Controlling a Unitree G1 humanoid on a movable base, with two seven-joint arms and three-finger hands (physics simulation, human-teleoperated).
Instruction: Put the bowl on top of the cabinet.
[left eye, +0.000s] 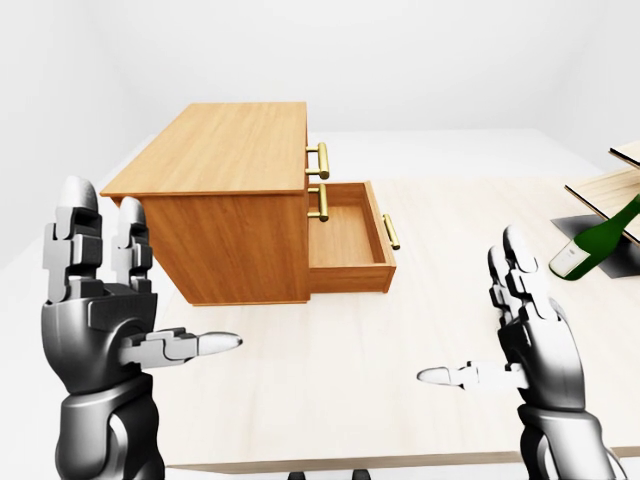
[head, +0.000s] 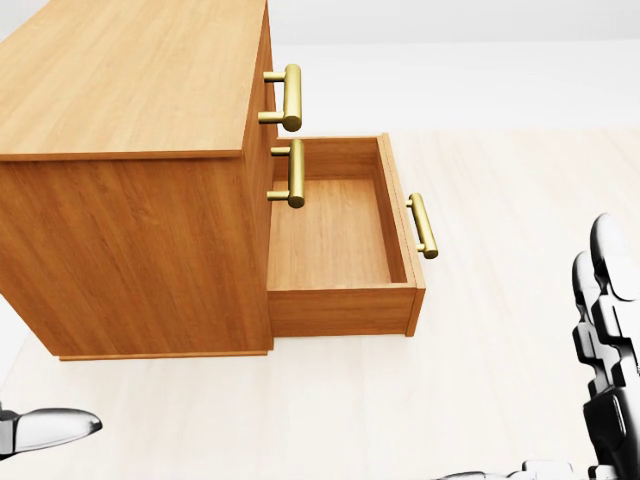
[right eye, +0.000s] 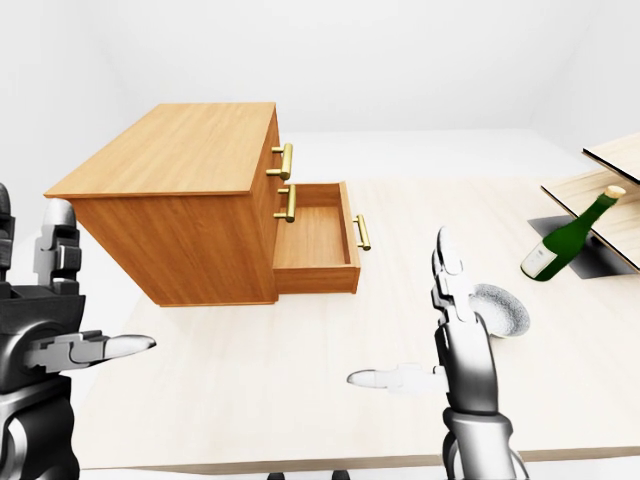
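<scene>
The wooden cabinet (left eye: 225, 160) stands on the pale table at the upper left of the left-eye view, its flat top bare. Its bottom drawer (head: 340, 230) is pulled out and has nothing in it; the two drawers above are closed. A white-grey bowl (right eye: 503, 308) sits on the table at the right of the right-eye view, partly hidden behind my right hand. My left hand (left eye: 150, 270) is raised at the lower left, open, holding nothing. My right hand (left eye: 475, 315) is raised at the lower right, also open, just left of the bowl and not touching it.
A green wine bottle (left eye: 598, 240) lies tilted at the right edge against a wooden rack (left eye: 610, 190) on a dark mat. The table's near edge (left eye: 350, 465) runs along the bottom of the eye views. Brass handles (head: 290, 97) stick out from the drawers.
</scene>
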